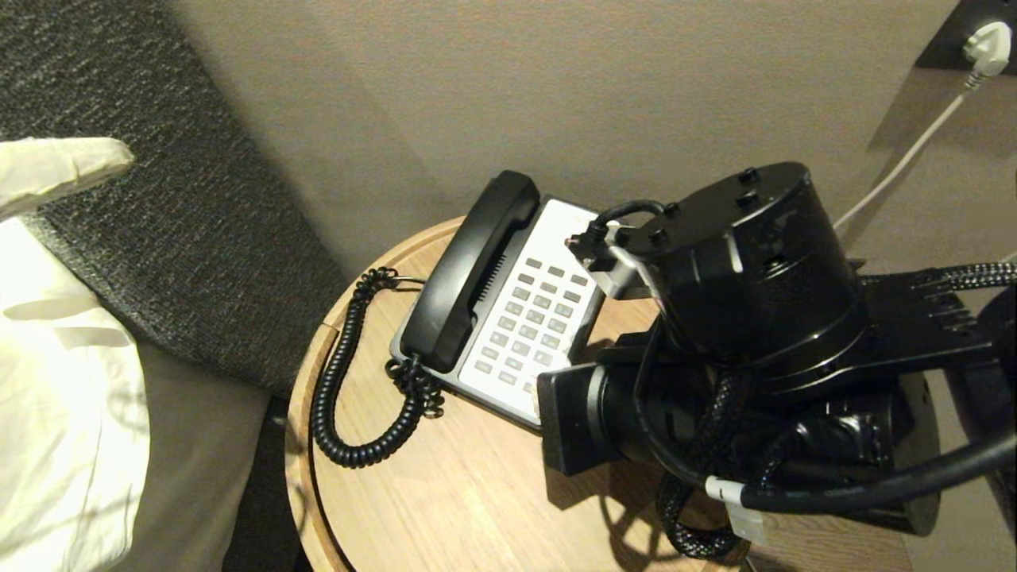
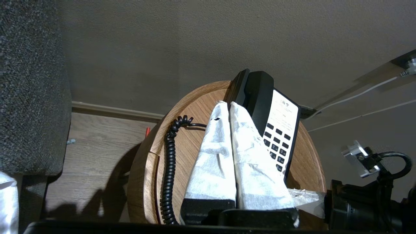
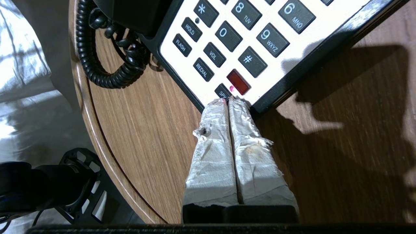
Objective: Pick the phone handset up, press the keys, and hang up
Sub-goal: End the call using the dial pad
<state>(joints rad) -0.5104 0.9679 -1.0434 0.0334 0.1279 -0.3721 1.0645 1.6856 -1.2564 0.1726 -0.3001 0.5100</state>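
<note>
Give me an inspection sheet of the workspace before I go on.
Surface: round wooden table.
Job's things: phone handset lying on the phone base; keys uncovered.
Clutter: nothing seen.
Grippers: right gripper with jaws shut, tips at the base's near edge by the red button; left gripper with jaws shut, off the table's left side.
Cables: coiled cord looped on the table; white cable to a wall plug.
Surroundings: beige wall, white bedding.
</note>
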